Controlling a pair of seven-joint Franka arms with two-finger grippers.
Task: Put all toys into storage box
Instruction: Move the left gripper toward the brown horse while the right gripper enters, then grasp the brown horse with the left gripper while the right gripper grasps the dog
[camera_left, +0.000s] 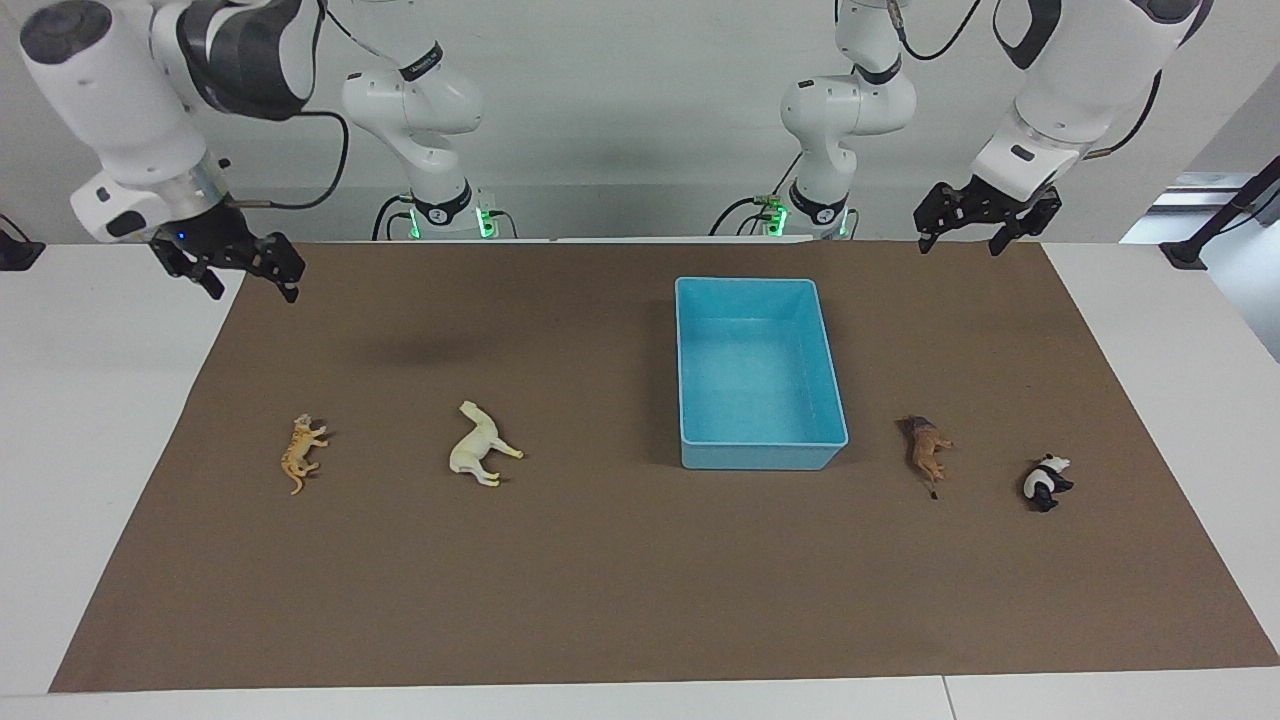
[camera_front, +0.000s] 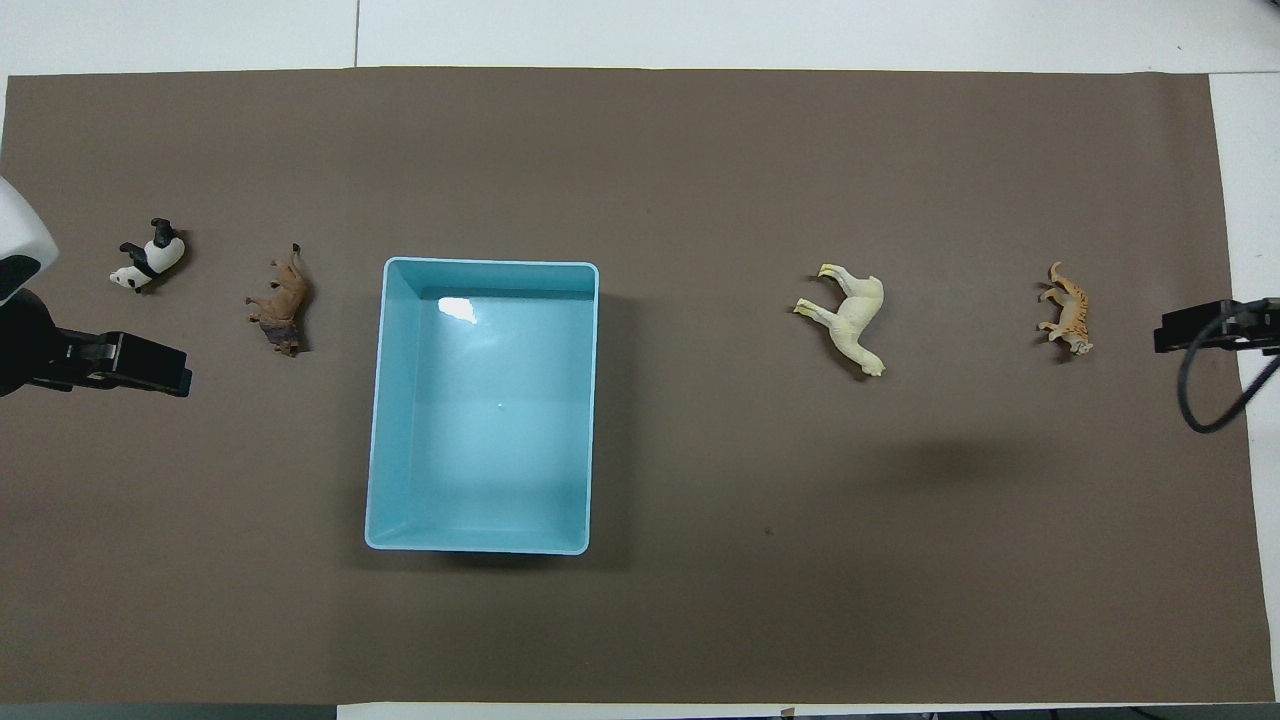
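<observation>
Four toys lie on their sides on the brown mat. The orange tiger (camera_left: 300, 452) (camera_front: 1068, 320) and the cream horse (camera_left: 480, 457) (camera_front: 850, 318) are toward the right arm's end. The brown lion (camera_left: 927, 450) (camera_front: 280, 310) and the panda (camera_left: 1045, 482) (camera_front: 148, 255) are toward the left arm's end. Between the horse and the lion stands the light blue storage box (camera_left: 760, 458) (camera_front: 490, 264), with nothing in it. My right gripper (camera_left: 253, 290) (camera_front: 1195, 328) hangs open over the mat's edge at the tiger's end. My left gripper (camera_left: 960, 240) (camera_front: 150, 365) hangs open and empty over the mat's edge near the panda.
The brown mat (camera_left: 600, 560) covers most of the white table (camera_left: 90, 400), with bare white strips at both ends. A black cable (camera_front: 1210, 390) loops above the right gripper.
</observation>
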